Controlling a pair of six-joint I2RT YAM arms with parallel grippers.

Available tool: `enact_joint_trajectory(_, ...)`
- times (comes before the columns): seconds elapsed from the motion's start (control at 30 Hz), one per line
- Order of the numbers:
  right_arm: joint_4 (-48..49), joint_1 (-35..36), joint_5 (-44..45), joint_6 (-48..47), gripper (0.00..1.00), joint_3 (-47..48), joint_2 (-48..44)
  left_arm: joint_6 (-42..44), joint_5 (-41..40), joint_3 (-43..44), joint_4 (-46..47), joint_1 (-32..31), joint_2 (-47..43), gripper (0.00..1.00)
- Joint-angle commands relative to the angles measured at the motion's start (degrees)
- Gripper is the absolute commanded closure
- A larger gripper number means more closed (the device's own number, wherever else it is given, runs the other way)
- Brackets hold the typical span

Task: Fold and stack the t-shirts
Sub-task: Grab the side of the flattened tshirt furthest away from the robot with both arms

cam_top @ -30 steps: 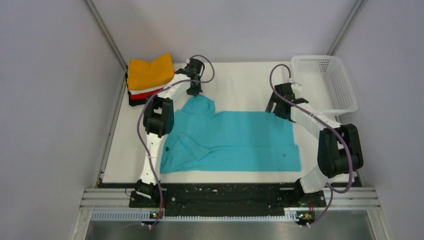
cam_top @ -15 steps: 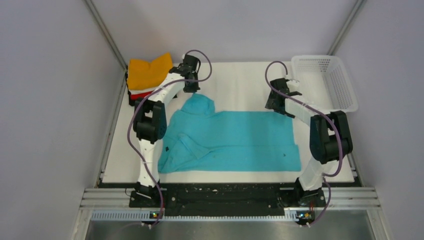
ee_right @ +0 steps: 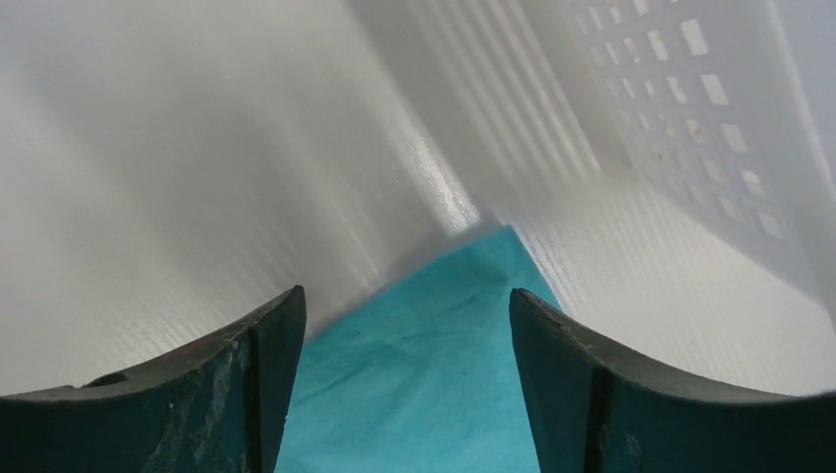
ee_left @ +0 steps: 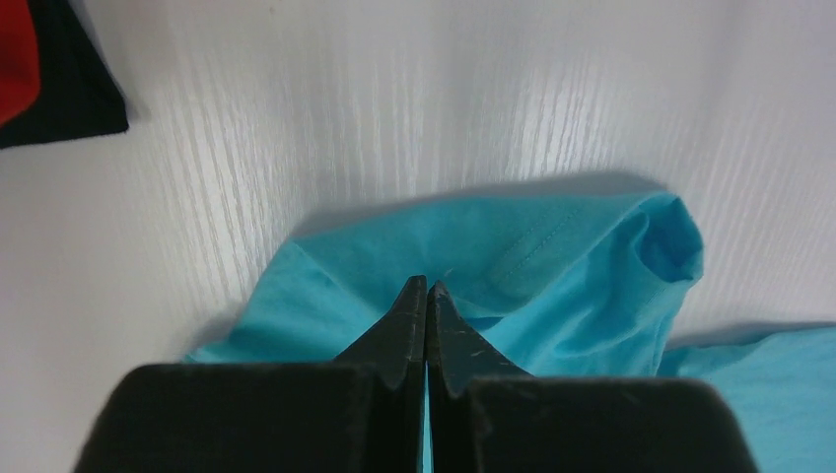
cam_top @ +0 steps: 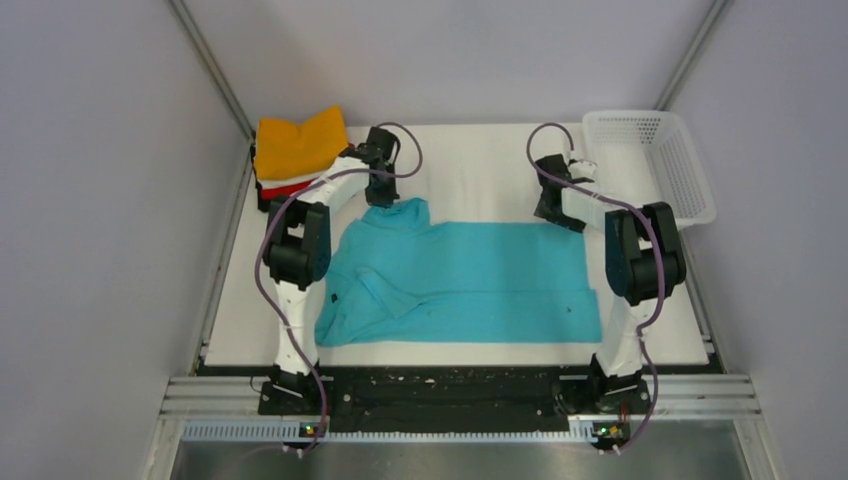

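The teal t-shirt (cam_top: 470,275) lies partly folded on the table (cam_top: 470,165). It looks soft, light and limp, so I think the corners are best to grasp. The left gripper (ee_left: 426,288) is closed at the sleeve, and the right gripper (ee_right: 404,296) stands wide above the far right corner.

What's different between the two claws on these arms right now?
The left gripper has its fingers pressed shut; the right gripper has them wide apart. The left gripper is over the turquoise t-shirt's bunched far-left part, near the folded stack; the right gripper is over its flat far-right corner, beside the white basket. Both hang low over the same shirt's far edge.
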Motion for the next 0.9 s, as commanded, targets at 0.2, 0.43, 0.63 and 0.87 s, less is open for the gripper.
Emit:
enact_joint_trajectory(0.2, 1.2, -0.3, 3.5, 2.7, 0.4, -2.4, -2.3, -1.7, 3.4, -8.4, 4.0, -0.1, -10.3, 1.0)
enact_joint_trajectory(0.43, 0.0, -0.5, 3.4, 3.1, 0.38, 1.6, 0.5, -1.8, 3.2, -10.2, 3.9, -0.1, -11.6, 1.0)
enact_joint_trajectory(0.63, -0.6, -0.5, 2.8, 3.9, 0.44, -3.7, -1.5, -2.4, 3.2, -14.2, 4.7, -0.1, -14.9, 1.0)
enact_joint_trajectory(0.87, -0.4, -0.5, 3.6, 5.2, 0.61, -7.4, -3.5, -3.1, 4.1, -16.9, 5.2, -0.1, -17.5, 1.0)
